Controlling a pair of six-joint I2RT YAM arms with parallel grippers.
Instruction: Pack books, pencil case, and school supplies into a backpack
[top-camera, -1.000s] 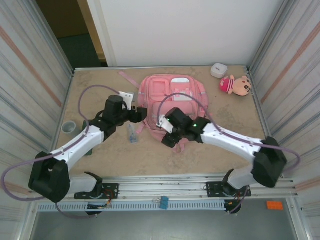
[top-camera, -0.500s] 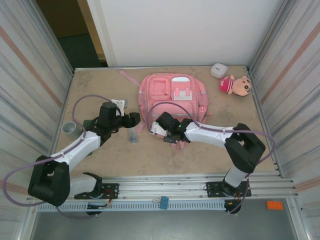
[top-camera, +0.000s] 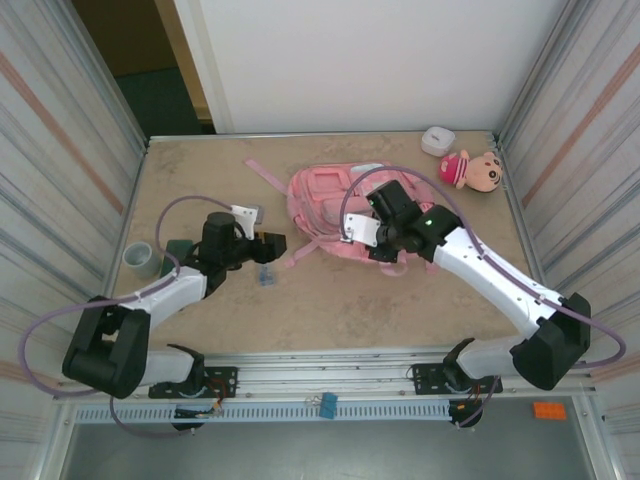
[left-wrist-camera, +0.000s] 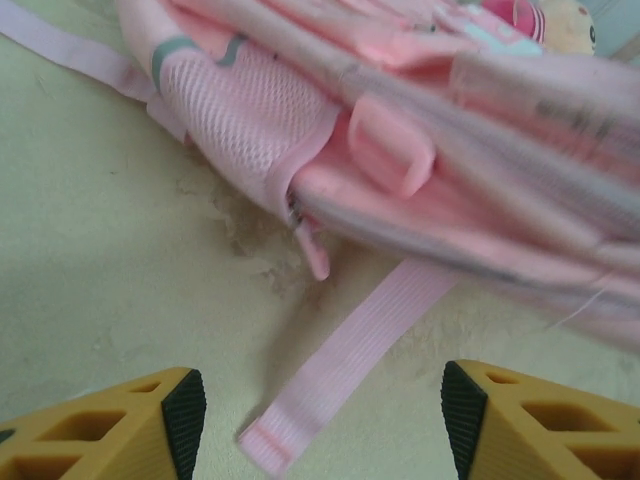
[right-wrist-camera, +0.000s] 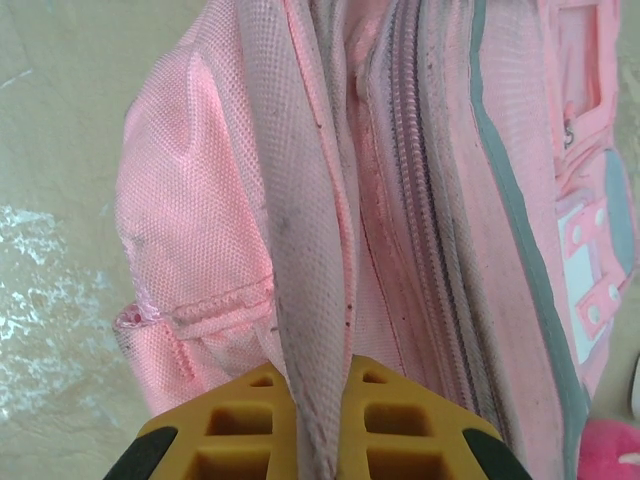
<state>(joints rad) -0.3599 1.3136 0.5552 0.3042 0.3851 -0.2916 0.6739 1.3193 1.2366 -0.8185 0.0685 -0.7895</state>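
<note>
Top view: a pink backpack lies slumped at the centre-rear of the tan table, w/ one long strap trailing to its rear-left. The R gripper sits on the backpack's near-right edge. The L gripper is low over the table just left of the backpack, apart from it. A plush doll w/ pink striped clothing and a small white box sit at the rear-right corner, well apart from the backpack. A grey ring-shaped item is near the L edge. A small clear item lies just beside the L gripper.

L wrist view: the L gripper has its yellow fingers wide apart, gripping nothing. A loose strap end lies flat on the table ahead. Beyond it is the backpack side w/ a mesh pocket.

R wrist view: the R gripper is clamped on a pink mesh band of the backpack. Zip lines and grey-green trim run along the R side.
</note>
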